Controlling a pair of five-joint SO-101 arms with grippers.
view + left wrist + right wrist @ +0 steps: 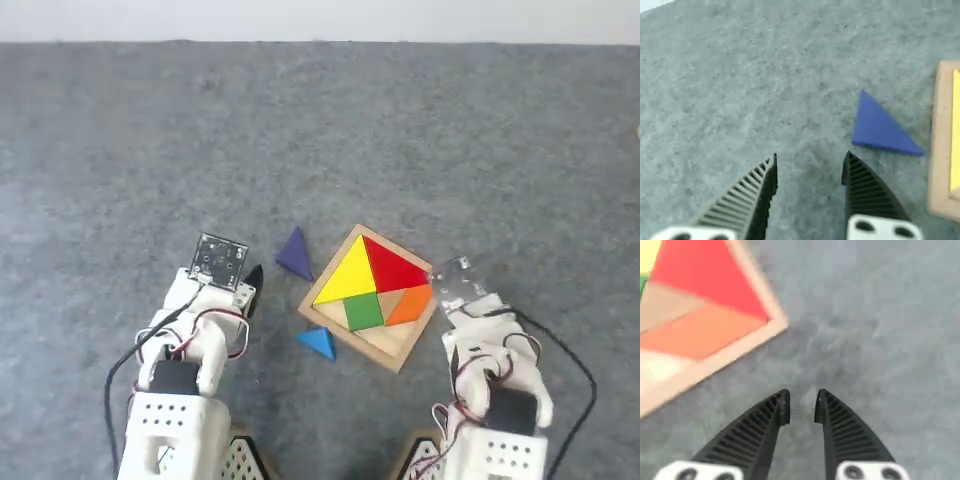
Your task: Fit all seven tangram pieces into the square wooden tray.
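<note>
The square wooden tray (392,349) lies turned like a diamond and holds a yellow triangle (348,276), a red triangle (393,265), a green square (362,312) and an orange piece (410,304). A dark blue triangle (294,254) lies on the mat off the tray's upper left side, and a small light blue triangle (318,342) lies off its lower left side. My left gripper (809,166) is open and empty, just short of the dark blue triangle (880,130). Open only narrowly, my right gripper (802,404) holds nothing and hovers over the mat beside the tray's (715,360) right corner.
Grey felt mat covers the table. Both arm bases stand at the near edge, left (170,420) and right (495,430). A pale strip runs along the far edge of the mat.
</note>
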